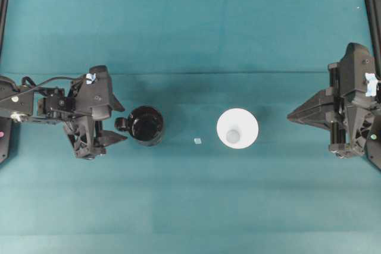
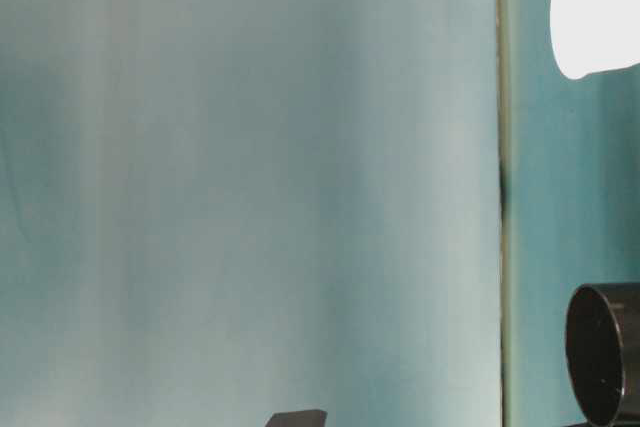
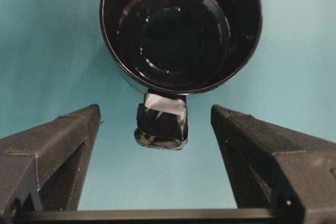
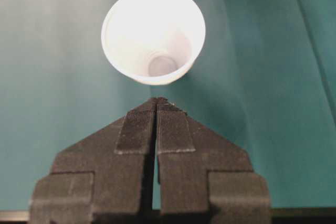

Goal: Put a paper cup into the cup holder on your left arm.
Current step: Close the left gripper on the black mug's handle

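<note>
One paper cup (image 1: 237, 128) stands on the table (image 1: 190, 206). There is one cup holder (image 1: 145, 125), black and glossy. Two robot arms are present: the left arm (image 1: 56, 108) and the right arm (image 1: 351, 108). One tiny pale scrap (image 1: 197, 141), perhaps tape, lies between the cups.

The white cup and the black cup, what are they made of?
The white cup looks like thin paper: matte, and light glows through its wall. The black cup looks like hard glossy plastic or glazed ceramic; I can't tell which. Bright reflections ring its inside. Its handle seems wrapped in shiny tape.
</note>
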Tool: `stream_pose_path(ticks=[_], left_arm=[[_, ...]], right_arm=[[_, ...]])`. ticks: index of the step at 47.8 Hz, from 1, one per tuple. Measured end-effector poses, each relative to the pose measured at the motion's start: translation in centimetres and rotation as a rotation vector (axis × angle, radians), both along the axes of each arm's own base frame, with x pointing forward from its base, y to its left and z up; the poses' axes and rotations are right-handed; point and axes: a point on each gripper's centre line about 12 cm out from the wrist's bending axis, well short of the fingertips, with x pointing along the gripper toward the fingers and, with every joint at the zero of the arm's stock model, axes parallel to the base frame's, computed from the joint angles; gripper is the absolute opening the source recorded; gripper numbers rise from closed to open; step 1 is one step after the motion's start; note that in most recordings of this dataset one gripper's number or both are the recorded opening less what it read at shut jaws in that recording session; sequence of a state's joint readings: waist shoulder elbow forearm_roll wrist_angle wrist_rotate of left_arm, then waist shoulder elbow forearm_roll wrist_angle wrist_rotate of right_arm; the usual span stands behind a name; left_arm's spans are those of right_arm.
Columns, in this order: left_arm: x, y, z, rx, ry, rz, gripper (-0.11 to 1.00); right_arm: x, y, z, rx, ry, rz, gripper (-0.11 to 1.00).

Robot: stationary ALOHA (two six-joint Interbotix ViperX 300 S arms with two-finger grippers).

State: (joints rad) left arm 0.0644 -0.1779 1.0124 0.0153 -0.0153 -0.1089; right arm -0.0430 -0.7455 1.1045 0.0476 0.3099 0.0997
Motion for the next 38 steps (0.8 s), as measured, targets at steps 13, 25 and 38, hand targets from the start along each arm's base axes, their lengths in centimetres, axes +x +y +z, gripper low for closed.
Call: stream_pose_path(ticks=[13, 25, 38], left_arm=[[0.00, 0.00, -0.04, 0.001, 0.002, -0.001, 0.75], [0.00, -0.04, 0.00, 0.003, 0.000, -0.005, 0.30], [0.26, -0.61, 0.12, 0.028, -0.022, -0.051, 0.30]], right_arm=[[0.01, -0.04, -0.03, -0.001, 0.002, -0.001, 0.00], [0.01, -0.04, -0.03, -0.001, 0.002, -0.001, 0.00], [0.01, -0.01, -0.03, -0.001, 0.002, 0.001, 0.00]])
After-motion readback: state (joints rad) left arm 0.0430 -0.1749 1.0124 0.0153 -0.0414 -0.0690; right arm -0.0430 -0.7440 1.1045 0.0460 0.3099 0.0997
